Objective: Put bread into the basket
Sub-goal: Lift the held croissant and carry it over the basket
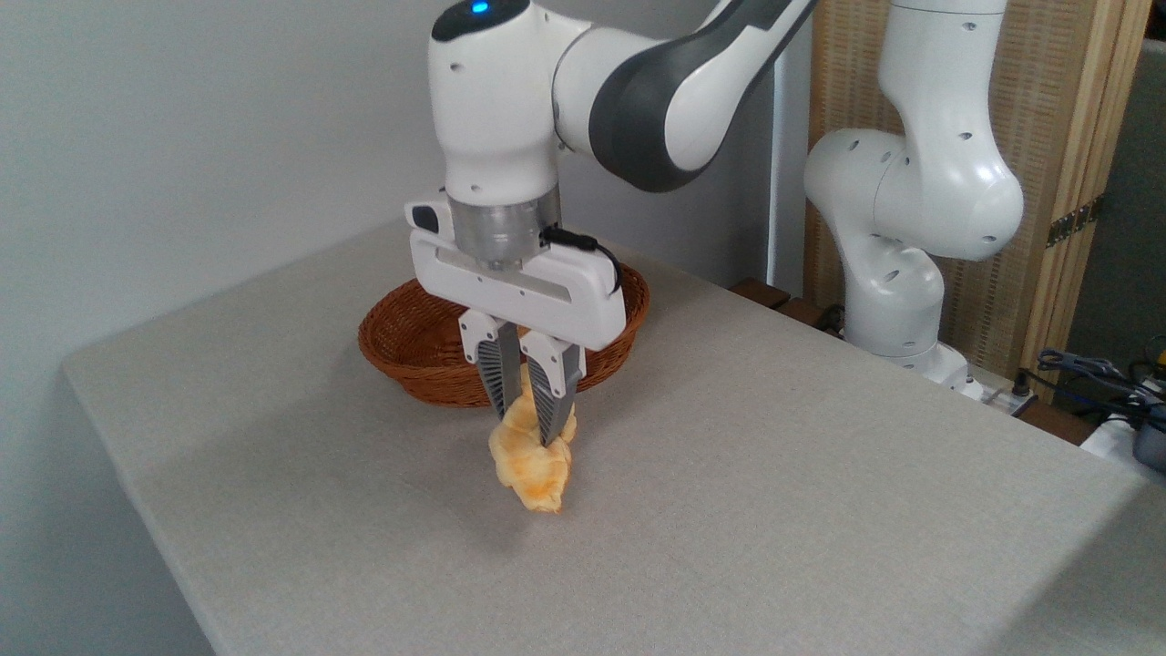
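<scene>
Tool (526, 426) pinched narrow around the bread (533, 456), loaf held above the grey surface (774, 474), wicker basket (414, 342) just beyond at 11 o'clock.

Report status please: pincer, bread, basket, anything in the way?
Pincer shut on bread. Bread hangs tilted in front of basket, not in it yet. Nothing seen blocking the way.
</scene>
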Controlling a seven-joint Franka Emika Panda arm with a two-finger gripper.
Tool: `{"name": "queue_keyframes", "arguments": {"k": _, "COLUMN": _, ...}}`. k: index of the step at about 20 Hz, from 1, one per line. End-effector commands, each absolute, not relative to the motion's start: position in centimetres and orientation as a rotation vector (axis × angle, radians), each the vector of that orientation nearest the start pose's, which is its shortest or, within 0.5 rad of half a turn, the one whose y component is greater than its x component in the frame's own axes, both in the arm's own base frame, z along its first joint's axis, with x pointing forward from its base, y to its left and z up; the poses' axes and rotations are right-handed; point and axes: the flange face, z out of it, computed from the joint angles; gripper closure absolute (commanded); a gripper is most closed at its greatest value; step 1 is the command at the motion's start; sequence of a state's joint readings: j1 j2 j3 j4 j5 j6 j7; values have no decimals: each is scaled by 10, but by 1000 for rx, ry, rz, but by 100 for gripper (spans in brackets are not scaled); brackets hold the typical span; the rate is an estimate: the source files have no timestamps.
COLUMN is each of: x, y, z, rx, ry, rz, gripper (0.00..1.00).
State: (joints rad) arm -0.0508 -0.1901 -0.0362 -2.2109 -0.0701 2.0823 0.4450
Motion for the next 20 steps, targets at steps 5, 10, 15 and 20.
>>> {"name": "queue_keyframes", "arguments": {"k": 5, "x": 476, "y": -118, "z": 517, "rx": -3111, "ry": 978, "rz": -55, "gripper": 58}}
{"name": "queue_keyframes", "arguments": {"k": 10, "x": 453, "y": -186, "z": 515, "rx": -3120, "ry": 1154, "rz": -11, "gripper": 55}}
{"name": "queue_keyframes", "arguments": {"k": 15, "x": 424, "y": -253, "z": 506, "rx": -3063, "ry": 1329, "rz": 40, "gripper": 3}}
{"name": "queue_keyframes", "arguments": {"k": 20, "x": 411, "y": -273, "z": 498, "rx": -3021, "ry": 1390, "rz": 72, "gripper": 0}}
